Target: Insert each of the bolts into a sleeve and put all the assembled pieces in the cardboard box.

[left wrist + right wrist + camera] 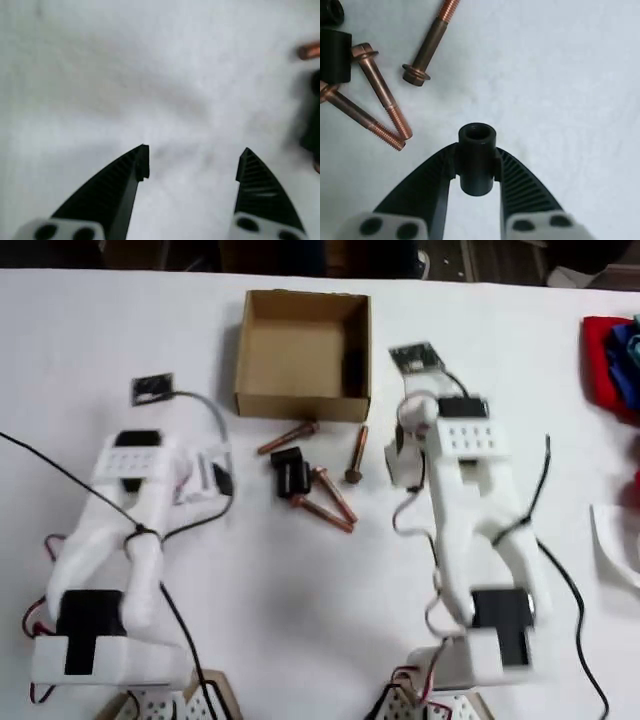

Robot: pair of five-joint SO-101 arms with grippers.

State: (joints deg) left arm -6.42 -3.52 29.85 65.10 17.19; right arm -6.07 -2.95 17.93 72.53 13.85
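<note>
An open cardboard box [305, 350] stands at the back centre, with nothing visible inside. In front of it lie several copper bolts [288, 437] [432, 42] and black sleeves [291, 472] [335, 55]. My right gripper [476, 159] [405, 455] is shut on one black sleeve [477, 135], held upright with its bore showing, just right of the bolts. My left gripper [194, 162] [210, 477] stands open over bare table left of the pile, nothing between its fingers. A bolt end [310, 50] and a dark sleeve [312, 125] show at that view's edge.
A red cloth [610, 360] and a white curved object [615, 545] sit at the table's right edge. Small circuit boards [152, 388] [415, 358] are mounted on the end of each arm, with cables trailing across the white table [300, 620].
</note>
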